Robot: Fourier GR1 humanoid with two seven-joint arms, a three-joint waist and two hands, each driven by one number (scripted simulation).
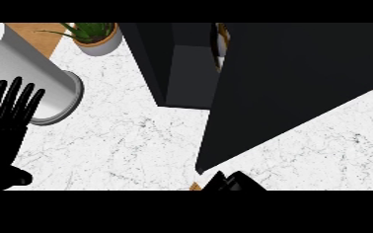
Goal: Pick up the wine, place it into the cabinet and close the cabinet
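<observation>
Looking steeply down onto white marble counter (124, 138). At top ctr, standing on it: black cabinet (182, 74), narrowing toward bottom of view. Just R of that, filling most of upper R: big black door (291, 89), lower corner pointing down at bottom ctr. Not flush w/ cabinet, wide open, cabinet's inside in view L of door's edge. By that edge: pale-and-brown sliver (220, 49), too little showing to say what.

Wine: can't place for sure. Only candidate is that sliver.

At far L edge: L hand (11, 133), black, upright, fingers (27, 101) straight and fanned apart, holding nothing. Thumb low, near bottom L corner. Fingertips overlapping lower side of grey can (33, 69) in view; touching or apart, can't tell.

At bottom edge, ctr-R: R hand (233, 182), only a black tip of it showing, just under door's lower corner. Spread, pressed together or pinching sth: can't tell. Contact w/ door: can't tell either.

Rest, quick:
- Can: large, cylindrical, metallic, at L side, rim toward lower R.
- Plant (91, 29): green spiky leaves in grey pot (102, 44), top L-ctr, near cabinet's upper L corner but apart.
- Wooden board (36, 37): top L, beside plant, partly hidden by can.
- Small tan patch (195, 186): bottom edge, just L of R hand; can't tell what.
</observation>
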